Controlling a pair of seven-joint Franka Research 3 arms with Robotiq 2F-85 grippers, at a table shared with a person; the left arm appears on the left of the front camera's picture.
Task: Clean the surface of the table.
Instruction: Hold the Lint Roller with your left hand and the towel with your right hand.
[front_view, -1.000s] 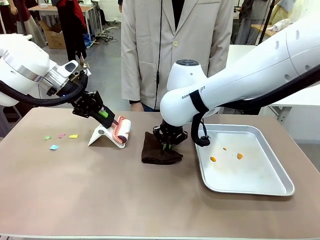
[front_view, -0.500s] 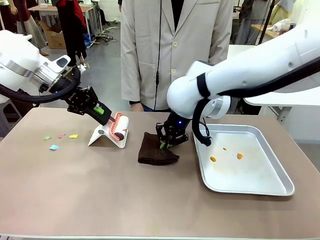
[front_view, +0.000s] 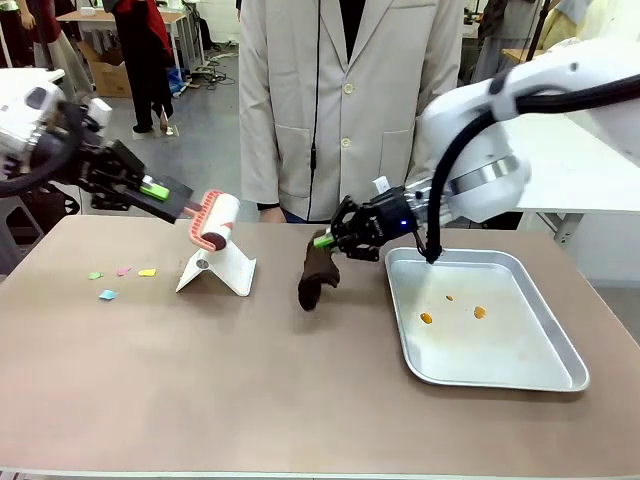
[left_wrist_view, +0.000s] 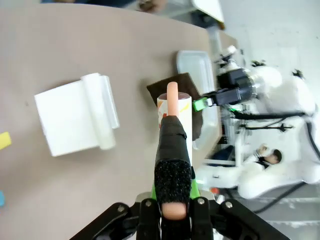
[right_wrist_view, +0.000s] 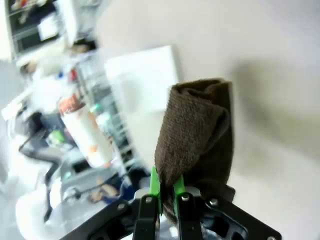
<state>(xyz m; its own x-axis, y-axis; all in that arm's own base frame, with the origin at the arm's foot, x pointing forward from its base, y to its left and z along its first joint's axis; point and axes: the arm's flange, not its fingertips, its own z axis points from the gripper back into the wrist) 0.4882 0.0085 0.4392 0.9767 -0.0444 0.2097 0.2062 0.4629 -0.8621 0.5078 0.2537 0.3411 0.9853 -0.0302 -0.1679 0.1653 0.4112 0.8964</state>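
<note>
The taupe table (front_view: 200, 390) carries a few coloured paper scraps (front_view: 120, 278) at its left. My left gripper (front_view: 160, 190) is shut on the handle of a lint roller (front_view: 212, 221), held in the air just above its white stand (front_view: 218, 270). From the left wrist, the roller handle (left_wrist_view: 172, 145) runs out from between the fingers, to the right of the stand (left_wrist_view: 75, 120). My right gripper (front_view: 326, 240) is shut on a dark brown cloth (front_view: 317, 276) that hangs just above the table, left of the tray. The cloth (right_wrist_view: 197, 135) droops from the right gripper (right_wrist_view: 165, 192).
A shiny metal tray (front_view: 520, 372) with a few orange crumbs (front_view: 427, 318) lies at the table's right. A person in a pale coat (front_view: 350, 100) stands at the far edge, behind the middle. The near half of the table is bare.
The left gripper has lifted the lint roller off its stand, up and to the left. The right gripper has raised the brown cloth off the table and has tilted.
</note>
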